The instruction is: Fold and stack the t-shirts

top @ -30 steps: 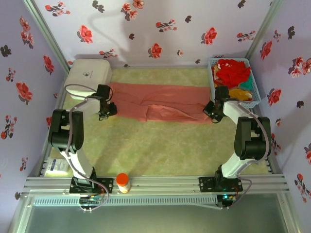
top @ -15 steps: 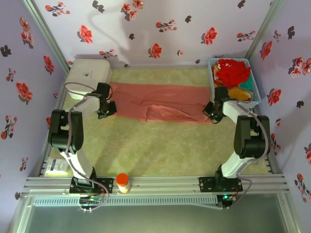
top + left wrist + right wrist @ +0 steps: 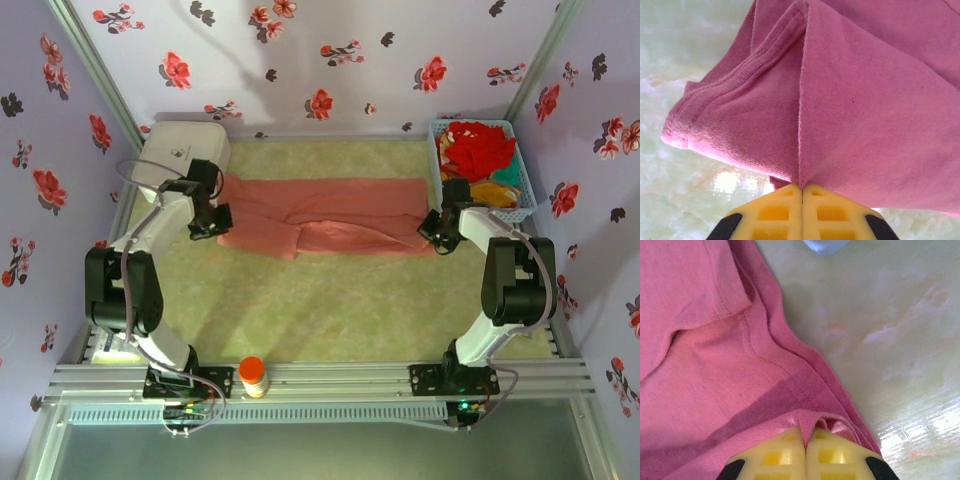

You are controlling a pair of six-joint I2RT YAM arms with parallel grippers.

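- Your left pincer [image 3: 801,189] and right pincer [image 3: 806,432] both clamp the salmon-pink t-shirt [image 3: 325,215] by its ends, mid-fold.
- Nothing is stacked yet; the other t-shirts [image 3: 478,148] wait in the light-blue basket [image 3: 436,150].

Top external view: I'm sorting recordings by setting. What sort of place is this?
Probably a staged robot test cell, not a home: flower-print wall panels in metal framing, an aluminium rail carrying the arm bases, and a salmon-pink t-shirt spread on the table near a basket of shirts.
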